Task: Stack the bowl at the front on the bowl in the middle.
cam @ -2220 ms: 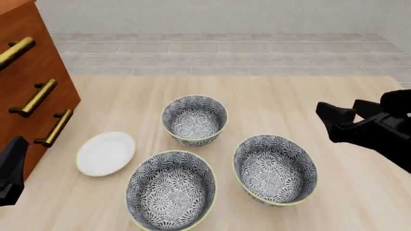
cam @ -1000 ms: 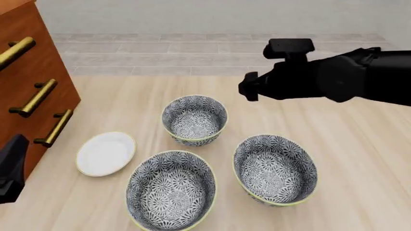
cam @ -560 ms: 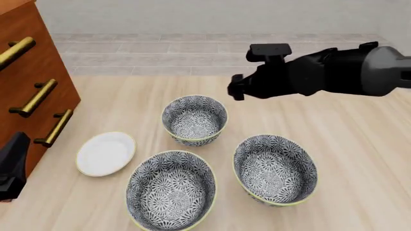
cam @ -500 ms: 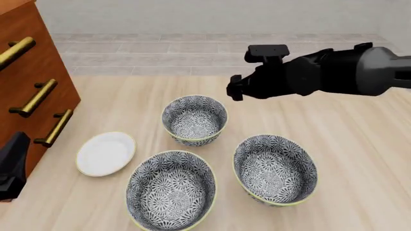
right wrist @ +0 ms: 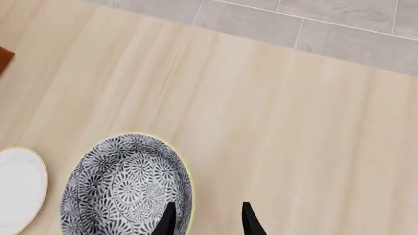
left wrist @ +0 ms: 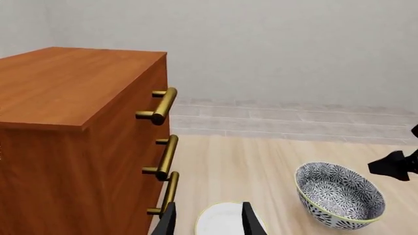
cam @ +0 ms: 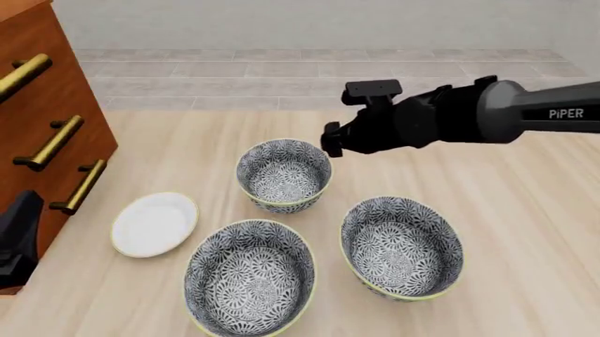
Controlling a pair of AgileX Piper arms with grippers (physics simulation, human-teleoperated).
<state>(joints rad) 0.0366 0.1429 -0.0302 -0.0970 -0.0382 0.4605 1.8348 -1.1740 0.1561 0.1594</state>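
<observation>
Three patterned bowls with yellow rims stand on the table. The bowl at the front (cam: 283, 173) (right wrist: 124, 186) (left wrist: 336, 196) is the one farthest forward along the arms' reach. The bowl in the middle (cam: 401, 246) stands nearer, on the right. The third bowl (cam: 249, 276) is nearest, on the left. My right gripper (cam: 329, 139) (right wrist: 207, 220) hangs open just above the far bowl's right rim, one finger (right wrist: 168, 218) over the inside and the other outside. My left gripper (cam: 14, 246) (left wrist: 207, 223) is open and holds nothing, low at the left edge.
A small white plate (cam: 154, 223) (left wrist: 225, 220) lies left of the bowls. A wooden drawer cabinet (cam: 38, 112) (left wrist: 78, 127) with brass handles stands at the left, close to my left gripper. Bare tabletop (cam: 506, 210) extends to the right.
My right arm has swung in from the right side, up and then leftward and down, ending over the far bowl's right rim. The left arm and the bowls have stayed put.
</observation>
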